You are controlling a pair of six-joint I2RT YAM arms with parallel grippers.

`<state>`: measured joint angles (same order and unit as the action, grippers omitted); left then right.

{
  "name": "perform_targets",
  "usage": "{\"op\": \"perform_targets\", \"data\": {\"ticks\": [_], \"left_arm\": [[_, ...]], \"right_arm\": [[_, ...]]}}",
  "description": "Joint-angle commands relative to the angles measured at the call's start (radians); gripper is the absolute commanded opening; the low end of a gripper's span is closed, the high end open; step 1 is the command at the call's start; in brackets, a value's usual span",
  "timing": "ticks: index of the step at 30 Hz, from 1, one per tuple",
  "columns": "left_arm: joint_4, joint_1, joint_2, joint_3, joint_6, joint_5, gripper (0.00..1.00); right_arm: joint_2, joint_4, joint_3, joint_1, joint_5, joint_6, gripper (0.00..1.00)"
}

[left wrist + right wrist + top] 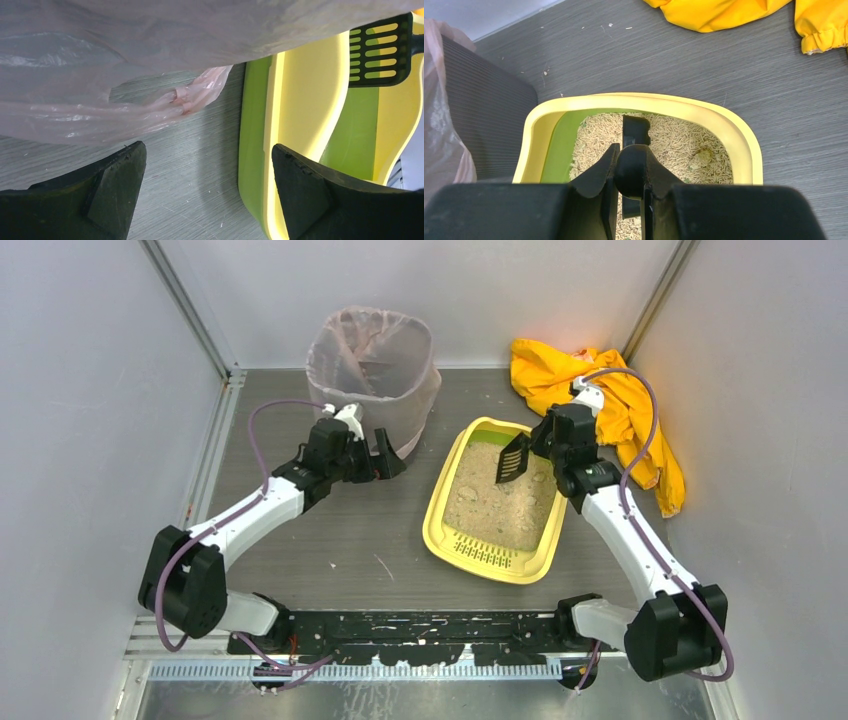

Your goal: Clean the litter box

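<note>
Nearest the lens, black fingers of the right gripper (630,167), clamped shut on the round black handle of a slotted litter scoop (634,131). Blade pointed ahead and down over beige litter (674,142); contact between blade and litter impossible to judge. Directly below and ahead of that gripper, the litter box (649,100): yellow rim, green inner wall, and a small darker clump (701,157) in the litter to the right of the scoop. Seen from above, same box (438,525) right of the middle of the table (330,540), turned slightly, with its slotted ledge (485,553) toward the near edge and its other end toward the far right corner. Right gripper (540,443) poised over that far end, scoop (513,460) hanging inside the rim above the far half of the litter (500,505). Over on the other side, left gripper (388,456) spread wide and holding nothing, well above bare table just beside the foot of the bin (372,370), left of the box's far left corner and apart from it. In the left wrist view, fingers (115,190) set well apart, with grey table (200,175) between them, the bin's translucent pinkish bag (125,60) above, box wall (305,100) to the right and the scoop (381,50) at the upper right. Bin at the far edge, left of the middle. Crumpled yellow garment (620,410) in the far right corner, near the box's far end.
</note>
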<state>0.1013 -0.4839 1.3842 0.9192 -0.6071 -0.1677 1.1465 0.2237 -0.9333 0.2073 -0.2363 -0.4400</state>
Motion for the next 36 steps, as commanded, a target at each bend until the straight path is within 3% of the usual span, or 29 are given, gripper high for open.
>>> {"op": "perform_targets", "data": {"ticks": [1,14,36], "left_arm": [[-0.054,0.001,-0.026,0.003,0.038,0.03,0.95],[-0.021,0.001,-0.082,-0.013,0.042,0.061,0.95],[-0.069,0.023,-0.003,-0.008,0.019,-0.051,0.97]], "right_arm": [[0.02,-0.034,-0.073,0.0,0.003,0.033,0.01],[0.056,0.015,-0.077,0.103,0.032,0.077,0.01],[0.023,-0.11,0.191,0.127,0.173,-0.003,0.01]]}}
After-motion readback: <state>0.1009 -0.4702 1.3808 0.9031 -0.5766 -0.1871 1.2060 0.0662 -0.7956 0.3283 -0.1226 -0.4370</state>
